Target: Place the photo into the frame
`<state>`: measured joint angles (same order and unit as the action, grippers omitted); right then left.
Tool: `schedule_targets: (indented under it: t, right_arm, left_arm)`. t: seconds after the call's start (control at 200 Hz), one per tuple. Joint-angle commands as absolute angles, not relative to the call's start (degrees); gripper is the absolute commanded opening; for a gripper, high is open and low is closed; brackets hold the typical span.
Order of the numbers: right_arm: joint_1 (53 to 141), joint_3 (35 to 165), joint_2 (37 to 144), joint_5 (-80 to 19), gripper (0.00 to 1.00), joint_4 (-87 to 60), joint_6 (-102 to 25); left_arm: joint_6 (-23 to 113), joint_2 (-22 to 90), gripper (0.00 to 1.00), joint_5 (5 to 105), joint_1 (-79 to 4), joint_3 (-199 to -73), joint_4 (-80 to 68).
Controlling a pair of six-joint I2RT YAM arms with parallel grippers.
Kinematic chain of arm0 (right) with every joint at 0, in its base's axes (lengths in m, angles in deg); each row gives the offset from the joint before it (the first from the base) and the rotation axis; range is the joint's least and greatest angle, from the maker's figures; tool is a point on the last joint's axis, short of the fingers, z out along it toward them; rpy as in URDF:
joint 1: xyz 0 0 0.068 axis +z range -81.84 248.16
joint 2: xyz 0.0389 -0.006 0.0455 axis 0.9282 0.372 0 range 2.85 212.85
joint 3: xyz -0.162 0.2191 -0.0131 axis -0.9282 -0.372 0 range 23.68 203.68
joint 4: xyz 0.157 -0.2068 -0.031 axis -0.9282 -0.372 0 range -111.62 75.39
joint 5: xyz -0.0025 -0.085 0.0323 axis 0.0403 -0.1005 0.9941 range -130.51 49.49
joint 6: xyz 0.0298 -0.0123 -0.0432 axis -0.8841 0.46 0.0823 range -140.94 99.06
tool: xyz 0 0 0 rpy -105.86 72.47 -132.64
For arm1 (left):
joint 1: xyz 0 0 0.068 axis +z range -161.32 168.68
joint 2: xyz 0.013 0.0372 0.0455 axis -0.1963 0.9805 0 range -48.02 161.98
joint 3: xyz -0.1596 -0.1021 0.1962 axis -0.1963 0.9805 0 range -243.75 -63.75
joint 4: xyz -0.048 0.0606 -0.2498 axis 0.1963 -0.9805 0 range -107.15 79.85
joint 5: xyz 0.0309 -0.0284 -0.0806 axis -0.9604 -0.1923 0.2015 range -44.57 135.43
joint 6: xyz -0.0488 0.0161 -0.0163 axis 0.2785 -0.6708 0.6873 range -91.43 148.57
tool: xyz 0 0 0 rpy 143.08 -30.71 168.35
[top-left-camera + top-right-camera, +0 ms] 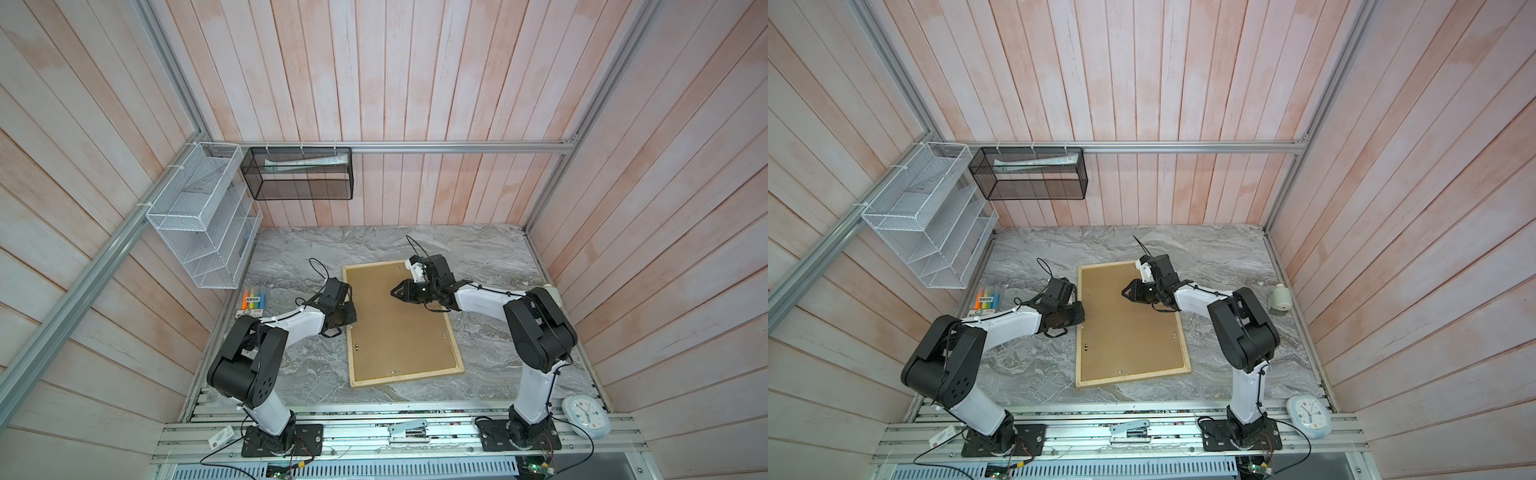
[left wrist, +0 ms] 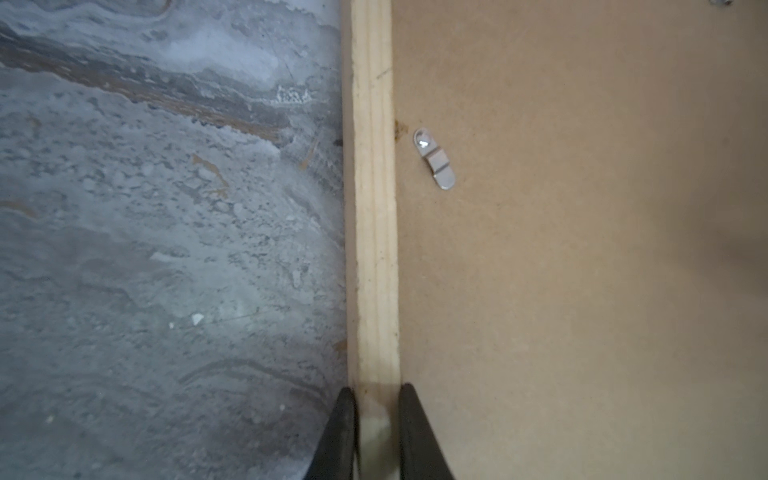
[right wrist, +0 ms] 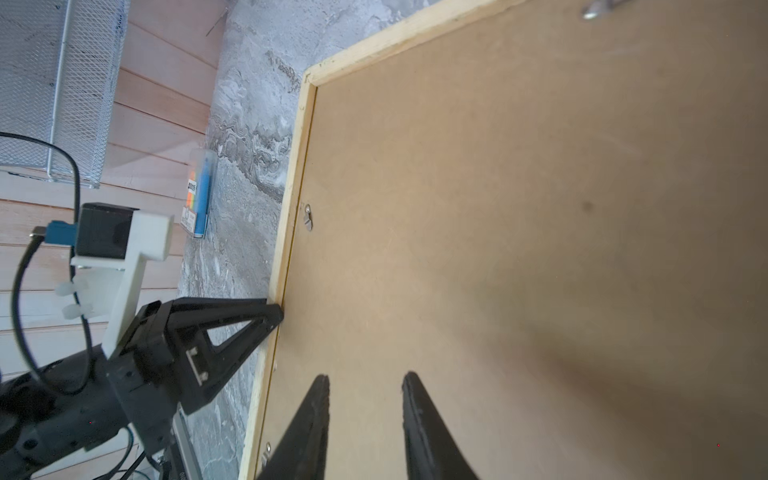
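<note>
Far left on the marble tabletop (image 1: 291, 249): pack of highlighters (image 1: 254, 300), not in play. Next over, left gripper (image 2: 376, 390) is down on the frame (image 1: 407, 376) at its left rail, fingers clamped on the pale wood strip, one on the tabletop side and one on the board side. Frame lies back side up, flat on the marble, slightly skewed to the table edge. Brown backing board (image 1: 399, 328) sits inside it and fills the opening. Metal turn clip (image 2: 434, 158) just beside the left rail lies wholly on the board and doesn't reach over the wood, so I read it as unlatched; other clips along the edges in both top views are too small to judge. Right gripper (image 3: 365, 376) hangs over the far part of the board, fingers apart, nothing between them; can't tell if the tips touch. The photo isn't visible in any view. It could be under the board, can't tell. Progress call: if the print is already beneath, only seating the board and turning the clips is left; if not, the board has to come out first, so the task is barely started
</note>
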<state>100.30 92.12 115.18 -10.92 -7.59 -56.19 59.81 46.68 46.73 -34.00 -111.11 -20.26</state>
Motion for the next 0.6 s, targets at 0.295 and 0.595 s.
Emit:
schedule_targets:
  t: [0.295, 0.595]
  right_arm:
    - [104.7, 108.2, 130.8, -5.3, 0.24, -5.3, -60.6]
    - [105.9, 114.3, 136.4, -4.4, 0.22, -7.1, -61.7]
  left_arm:
    - [60.4, 45.9, 0.15, 50.1, -34.3, -109.9, -21.6]
    - [60.0, 45.9, 0.15, 51.0, -34.3, -110.5, -22.1]
